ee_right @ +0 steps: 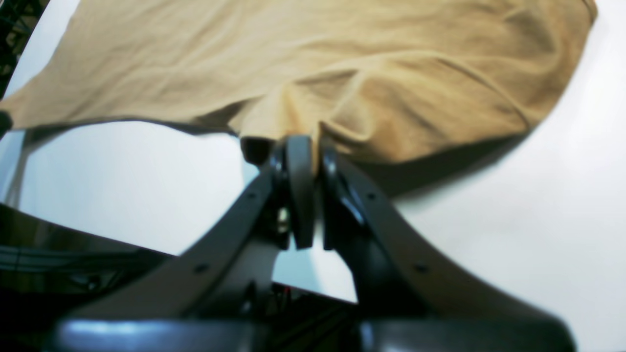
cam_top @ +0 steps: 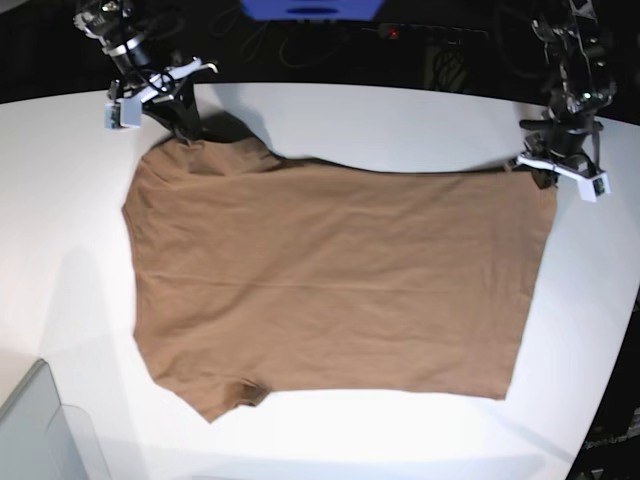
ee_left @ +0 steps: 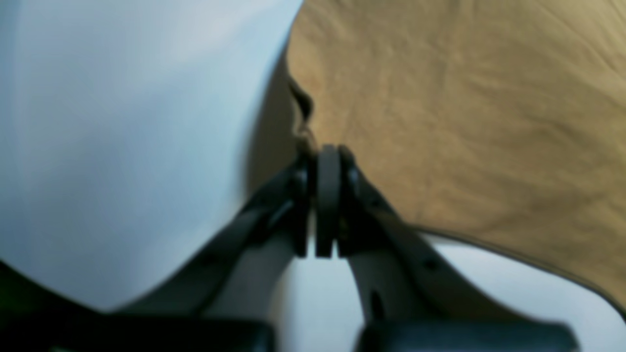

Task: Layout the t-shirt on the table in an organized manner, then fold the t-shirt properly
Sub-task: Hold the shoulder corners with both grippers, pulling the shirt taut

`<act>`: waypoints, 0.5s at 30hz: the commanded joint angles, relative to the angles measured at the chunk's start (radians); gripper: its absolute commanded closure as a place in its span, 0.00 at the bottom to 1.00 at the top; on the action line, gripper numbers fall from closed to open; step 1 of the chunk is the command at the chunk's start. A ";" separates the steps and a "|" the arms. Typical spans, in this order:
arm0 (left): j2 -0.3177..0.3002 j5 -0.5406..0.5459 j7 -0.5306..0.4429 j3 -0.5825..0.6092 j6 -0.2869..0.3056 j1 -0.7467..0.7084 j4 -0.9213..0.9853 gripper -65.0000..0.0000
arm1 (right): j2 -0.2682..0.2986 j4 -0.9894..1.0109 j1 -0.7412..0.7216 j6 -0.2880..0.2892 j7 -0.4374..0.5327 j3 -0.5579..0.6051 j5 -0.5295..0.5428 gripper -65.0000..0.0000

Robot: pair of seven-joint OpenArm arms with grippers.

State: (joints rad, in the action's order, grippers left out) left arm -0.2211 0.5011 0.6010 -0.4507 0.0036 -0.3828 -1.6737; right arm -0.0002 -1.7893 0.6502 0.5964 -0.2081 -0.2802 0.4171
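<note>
A grey translucent bin (cam_top: pixel 35 430) sits at the near left corner of the table (cam_top: pixel 400 430), just off the shirt's (cam_top: pixel 330 280) near sleeve. The shirt lies spread almost flat across the middle of the table, its length running left to right in the base view, sleeves and shoulders to the left and hem to the right, with a few soft wrinkles over the body. Its near edge lies straight on the white surface; its far edge sags in a shallow curve between the two grippers. At the shirt's far right corner, the left gripper (cam_top: pixel 543 168) has its jaws pressed together on the hem corner; the left wrist view shows a thin pinch of tan cloth (ee_left: pixel 440 122) caught between the closed fingertips (ee_left: pixel 328 161), blurred but clear enough. At the shirt's far left corner, by the shoulder, the right gripper (cam_top: pixel 187 128) is likewise closed tight, and the right wrist view shows fabric (ee_right: pixel 313 68) bunched into folds where the tips (ee_right: pixel 305 149) clamp it, the cloth there lifted off the table and casting a shadow beneath.
</note>
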 commanded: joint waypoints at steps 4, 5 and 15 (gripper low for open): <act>-0.005 0.005 -0.017 -0.003 0.002 -0.034 -0.019 1.00 | 0.001 -0.017 0.027 0.010 0.055 -0.003 0.016 1.00; -0.001 0.005 -0.017 -0.006 0.002 -0.040 -0.019 1.00 | 0.001 -0.017 0.035 0.010 0.058 -0.003 0.016 1.00; 0.001 0.005 -0.017 -0.003 0.003 -0.100 -0.038 1.00 | 0.012 -0.016 0.078 0.010 0.060 -0.012 0.016 1.00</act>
State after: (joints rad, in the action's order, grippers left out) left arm -0.2127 0.5018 0.6014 -0.4496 0.0036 -0.4801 -1.6932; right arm 0.0040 -1.7905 0.7166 0.5968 -0.1719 -0.2890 0.4171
